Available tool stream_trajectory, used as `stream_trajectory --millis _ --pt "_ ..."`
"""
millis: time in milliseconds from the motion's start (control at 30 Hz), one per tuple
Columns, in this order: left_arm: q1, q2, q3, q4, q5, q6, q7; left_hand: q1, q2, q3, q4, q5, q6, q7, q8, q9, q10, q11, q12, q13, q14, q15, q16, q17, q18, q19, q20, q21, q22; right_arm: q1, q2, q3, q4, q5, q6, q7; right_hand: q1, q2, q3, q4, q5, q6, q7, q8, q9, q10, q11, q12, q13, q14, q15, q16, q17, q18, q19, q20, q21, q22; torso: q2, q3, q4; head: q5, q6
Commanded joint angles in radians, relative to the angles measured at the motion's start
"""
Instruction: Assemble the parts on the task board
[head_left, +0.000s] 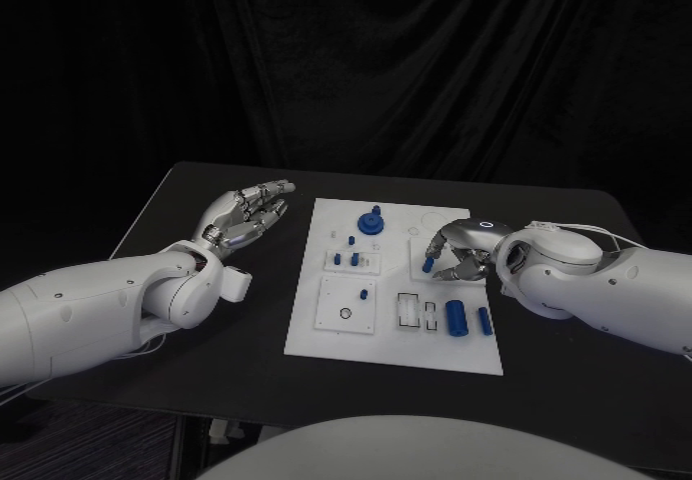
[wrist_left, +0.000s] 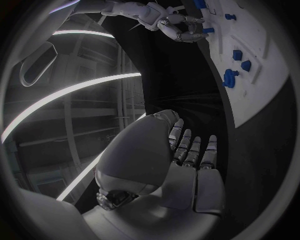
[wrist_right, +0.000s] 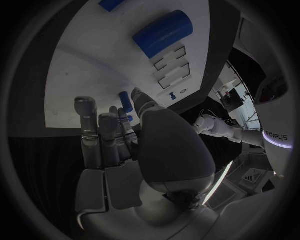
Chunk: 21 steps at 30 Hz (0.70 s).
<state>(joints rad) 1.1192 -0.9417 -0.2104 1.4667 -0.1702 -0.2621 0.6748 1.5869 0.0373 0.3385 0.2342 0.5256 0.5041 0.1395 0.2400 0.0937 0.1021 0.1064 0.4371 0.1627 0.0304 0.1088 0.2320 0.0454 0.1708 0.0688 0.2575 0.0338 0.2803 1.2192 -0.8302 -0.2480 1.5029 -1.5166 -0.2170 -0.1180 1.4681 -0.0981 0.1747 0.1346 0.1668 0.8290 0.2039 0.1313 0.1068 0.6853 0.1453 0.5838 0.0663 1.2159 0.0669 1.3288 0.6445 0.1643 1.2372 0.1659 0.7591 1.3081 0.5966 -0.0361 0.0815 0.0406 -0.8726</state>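
Look at the right hand (head_left: 464, 252), low over the right side of the white board (head_left: 389, 352). Has its fingers around a small blue peg (head_left: 430, 264), with a gap between thumb and peg, peg standing nearly upright, close to the board. Can't tell whether the tip touches the board yet.

Find the left hand (head_left: 248, 215) above the black table (head_left: 577, 330), just beside the board's left edge. Palm sideways, fingers spread, holding nothing.

To do this step well: keep the peg straight up. Line the tip over its hole first, then push down slow and gentle. Don't squeeze too hard, as the peg looks smooth, hard and round and could slip or tip. Let go only once the peg stands alone.

Board: flat, white, hard, a little shiny, with raised squares and thin slots. Fat blue roller (head_left: 456, 315) lying near the front, round and smooth. Blue knob (head_left: 372, 221) standing at the far end, with a bumpy edge.
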Motion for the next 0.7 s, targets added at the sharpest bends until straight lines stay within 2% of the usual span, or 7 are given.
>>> stream_trajectory --millis 33,100,133,267,467,567,700 --pt "0.002 -0.001 0.001 0.002 0.031 0.055 0.244 0.007 0.003 0.002 -0.008 0.011 0.006 0.006 -0.003 0.0 0.003 0.012 0.012 -0.005 0.004 0.008 -0.006 -0.003 0.008 0.0 0.011 -0.002 0.0 -0.006 0.006 0.0 -0.008 0.0 -0.032 0.03 0.015 0.003 0.002 -0.009 0.019 0.004 -0.002 -0.006 -0.003 0.017 0.001 -0.009 -0.001 0.008 -0.003 -0.004 0.002 -0.013 0.011 -0.001 -0.005 0.058 0.001 -0.0007 -0.0011 0.002 0.0" --pt "0.002 -0.002 0.001 0.002 0.032 0.064 0.24 0.006 0.004 0.003 -0.01 0.013 0.008 0.009 -0.002 0.0 0.005 0.015 0.016 -0.007 0.005 0.011 -0.006 -0.004 0.008 0.001 0.014 -0.001 0.002 -0.01 0.011 0.0 -0.013 0.0 -0.042 0.036 0.018 0.004 0.004 -0.011 0.028 0.006 -0.003 -0.006 -0.003 0.024 0.0 -0.012 -0.001 0.009 -0.004 -0.005 0.003 -0.013 0.012 -0.002 -0.005 0.059 0.001 -0.0012 0.0005 0.002 0.0" --pt "0.002 -0.003 0.001 0.002 0.032 0.071 0.236 0.006 0.005 0.006 -0.016 0.017 0.031 0.018 0.009 0.004 0.015 0.027 0.039 -0.01 0.008 0.02 0.001 -0.007 0.008 0.003 0.023 0.0 0.003 -0.012 0.014 0.0 -0.016 0.0 -0.051 0.04 0.022 0.005 0.007 -0.014 0.042 0.007 -0.003 -0.006 -0.005 0.034 -0.001 -0.016 -0.001 0.011 -0.005 -0.005 0.006 -0.013 0.015 -0.003 -0.002 0.06 0.001 -0.0015 0.002 0.001 0.0" --pt "0.002 -0.004 0.001 0.001 0.033 0.085 0.227 0.005 0.005 0.008 -0.021 0.018 0.039 0.024 0.014 0.006 0.02 0.033 0.05 -0.015 0.011 0.026 0.006 -0.008 0.007 0.005 0.028 0.0 0.004 -0.016 0.022 0.0 -0.022 0.0 -0.063 0.045 0.032 0.005 0.022 -0.024 0.09 0.002 -0.003 -0.013 -0.011 0.059 -0.003 -0.036 -0.002 0.013 -0.008 -0.007 0.007 -0.014 0.017 -0.006 -0.002 0.062 0.0 -0.001 0.0027 0.002 0.0" --pt "0.002 -0.001 0.0 -0.002 0.033 0.099 0.217 0.004 0.005 0.011 -0.025 0.019 0.04 0.028 0.015 0.006 0.023 0.038 0.057 -0.019 0.014 0.033 0.013 -0.008 0.006 0.007 0.031 0.001 0.005 -0.019 0.032 0.0 -0.031 0.0 -0.072 0.051 0.031 0.008 0.044 -0.023 0.106 0.012 -0.005 -0.011 -0.013 0.102 -0.007 -0.053 -0.002 0.017 -0.011 -0.008 0.01 -0.014 0.02 -0.009 0.001 0.064 -0.001 -0.0002 0.0009 0.001 0.0" --pt "0.002 0.002 0.0 -0.006 0.034 0.108 0.211 0.003 0.006 0.012 -0.027 0.018 0.04 0.029 0.015 0.006 0.023 0.039 0.058 -0.021 0.017 0.036 0.018 -0.008 0.006 0.008 0.032 0.001 0.007 -0.021 0.038 0.0 -0.038 0.0 -0.084 0.054 0.025 0.006 0.065 -0.018 0.115 0.051 -0.015 0.008 -0.003 0.134 -0.014 -0.071 -0.002 0.022 -0.017 -0.008 0.016 -0.015 0.023 -0.014 0.004 0.065 -0.001 -0.0004 0.0032 -0.002 0.0" --pt "0.001 0.004 -0.001 -0.008 0.038 0.117 0.206 0.002 0.007 0.015 -0.03 0.018 0.042 0.033 0.017 0.007 0.025 0.044 0.064 -0.025 0.022 0.043 0.026 -0.007 0.004 0.01 0.034 0.002 0.009 -0.023 0.044 0.001 -0.048 0.0 -0.098 0.053 0.045 0.018 0.11 -0.029 0.142 0.122 -0.036 0.048 0.022 0.195 -0.031 -0.081 0.0 0.036 -0.033 -0.002 0.037 -0.018 0.036 -0.026 0.028 0.071 -0.001 -0.0001 0.0019 0.0 0.0"
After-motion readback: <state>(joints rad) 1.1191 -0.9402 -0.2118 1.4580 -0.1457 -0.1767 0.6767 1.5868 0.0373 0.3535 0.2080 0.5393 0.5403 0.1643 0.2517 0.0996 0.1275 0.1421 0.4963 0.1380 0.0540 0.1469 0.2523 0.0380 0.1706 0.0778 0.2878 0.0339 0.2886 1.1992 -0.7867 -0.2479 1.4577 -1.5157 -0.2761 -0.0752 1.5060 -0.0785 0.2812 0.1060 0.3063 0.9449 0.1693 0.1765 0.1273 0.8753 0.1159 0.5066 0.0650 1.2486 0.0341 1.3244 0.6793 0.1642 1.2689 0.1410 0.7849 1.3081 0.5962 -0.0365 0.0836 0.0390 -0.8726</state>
